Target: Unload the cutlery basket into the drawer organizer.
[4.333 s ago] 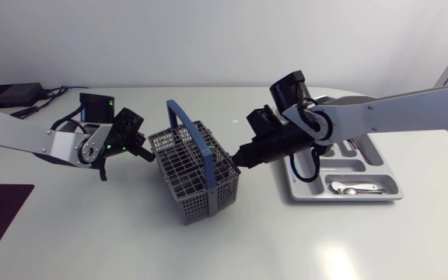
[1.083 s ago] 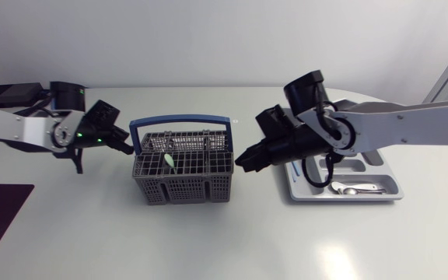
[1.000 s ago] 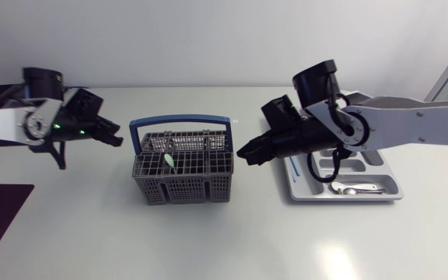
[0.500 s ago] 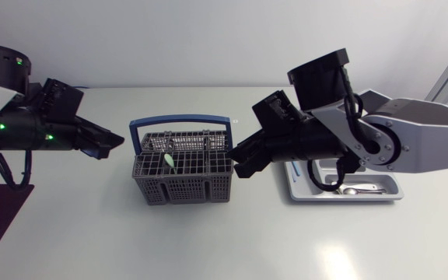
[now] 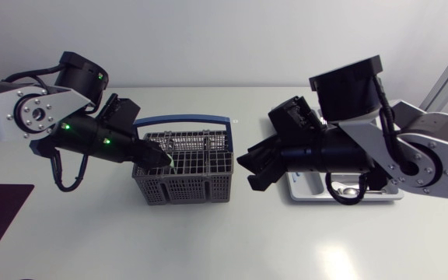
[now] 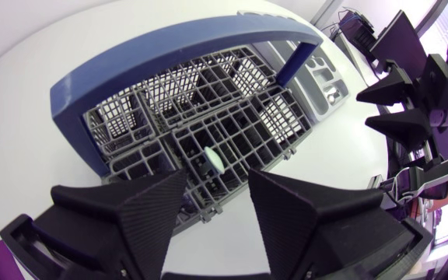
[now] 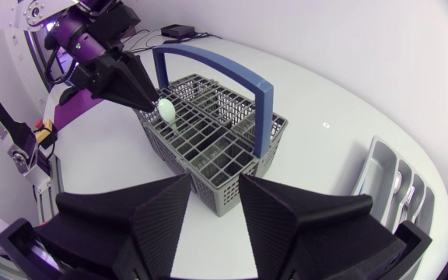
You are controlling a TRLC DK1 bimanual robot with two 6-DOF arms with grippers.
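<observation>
Risk: my left gripper (image 6: 216, 177), open and empty above green utensil (image 6: 212, 160), could jam on basket (image 6: 282, 117) grid; right gripper (image 7: 214, 183) open, empty.

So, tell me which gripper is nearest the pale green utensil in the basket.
The left gripper: its open fingers hover right at the green utensil, while the right gripper hangs beside the basket, apart from it.

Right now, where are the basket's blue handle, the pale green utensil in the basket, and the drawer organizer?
blue handle (image 7: 208, 61): right wrist view, middle of the arch's top bar.
pale green utensil (image 7: 166, 110): right wrist view, its rounded end above the basket grid.
drawer organizer (image 7: 368, 165): right wrist view, its outer side wall.
</observation>
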